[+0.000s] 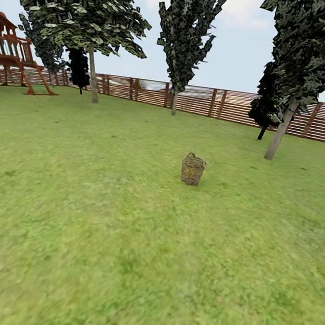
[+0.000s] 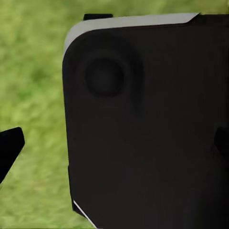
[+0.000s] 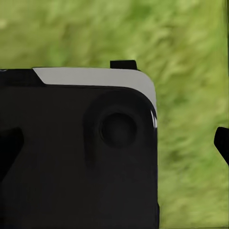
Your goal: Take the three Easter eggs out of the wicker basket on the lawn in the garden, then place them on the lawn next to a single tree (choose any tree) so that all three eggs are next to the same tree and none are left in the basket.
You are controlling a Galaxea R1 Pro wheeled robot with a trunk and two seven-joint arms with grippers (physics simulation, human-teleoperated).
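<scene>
Garden, head view: wicker basket point(image 1: 193, 169), one, small, brown, open-weave, upright on the lawn point(image 1: 99, 215), right of centre and well ahead, a loop handle showing at its rim; its contents are too small and distant to make out, so the Easter eggs cannot be confirmed inside. Lawn: mottled green, blurred in the foreground. Fence point(image 1: 201, 101): brown horizontal slats, running along the far edge, partly screened by trunks. Tree point(image 1: 297, 72), right, pale leaning trunk, crown cut off by the top and right edges; it stands nearest the basket yet well apart from it. Thin black-trunked dark tree point(image 1: 264, 109) behind it, largely covered by its foliage. Slim tree point(image 1: 185, 37) at centre by the fence, top cut off. Pale-trunked tree point(image 1: 84, 14) at left, crown likewise cut off. Red wooden play frame point(image 1: 15, 56), far left, cut by the edge. Left wrist view: dark rounded robot housing point(image 2: 143, 129) with a pale top edge blocks most of the grass; a black fingertip point(image 2: 9, 148) shows at the margin; whether the left pincer is open or closed cannot be told. Right wrist view: similar dark housing point(image 3: 76, 152); one black fingertip point(image 3: 222, 143) at the margin over blurred grass; the right pincer's state cannot be told either.
</scene>
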